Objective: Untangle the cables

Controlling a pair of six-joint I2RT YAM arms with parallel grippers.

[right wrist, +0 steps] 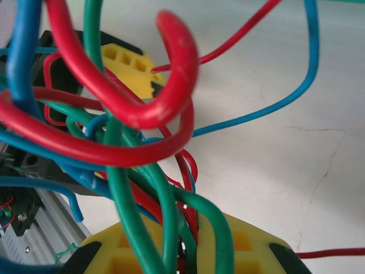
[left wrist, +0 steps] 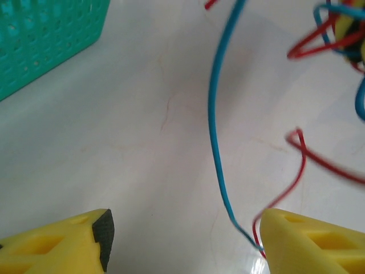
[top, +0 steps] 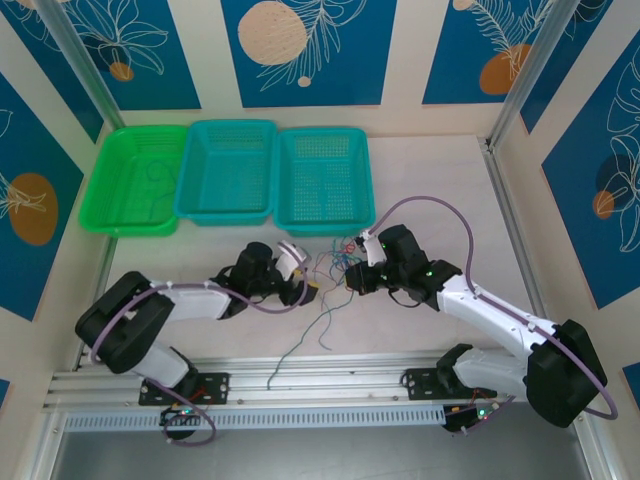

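Worktop (top: pixel 430 180), pale, marbled. Three baskets in a row along the far side: one green (top: pixel 150 131), two teal (top: pixel 232 126) (top: pixel 320 133).

The cables (top: pixel 335 262) sit as a loose knot at mid-worktop, between the two hands and just in front of the right-hand teal basket. One dark green strand (top: pixel 290 355) trails out of the knot toward the near rail.

Left hand (top: pixel 310 290): low over the worktop, on the left of the knot. In the wrist view the left hand (left wrist: pixel 182 228) is open, its yellow fingers (left wrist: pixel 68 240) well apart with bare worktop between them. A blue cable (left wrist: pixel 215 114) curves down from the top and ends at the inner edge of the right-side finger; a red cable (left wrist: pixel 296 171) loops in to the same spot. Whether either touches the finger, cannot tell. The corner of a teal basket (left wrist: pixel 45 40) is at upper left.

Right hand (top: pixel 352 272): on the right of the knot. In the wrist view the right hand (right wrist: pixel 185 251) is closed on the cables: green strands (right wrist: pixel 122 188) and a red one run down between its yellow fingers. Just beyond, thick-looking red loops (right wrist: pixel 114 97) cross over blue (right wrist: pixel 285 103) and green in a dense tangle, lifted off the surface.
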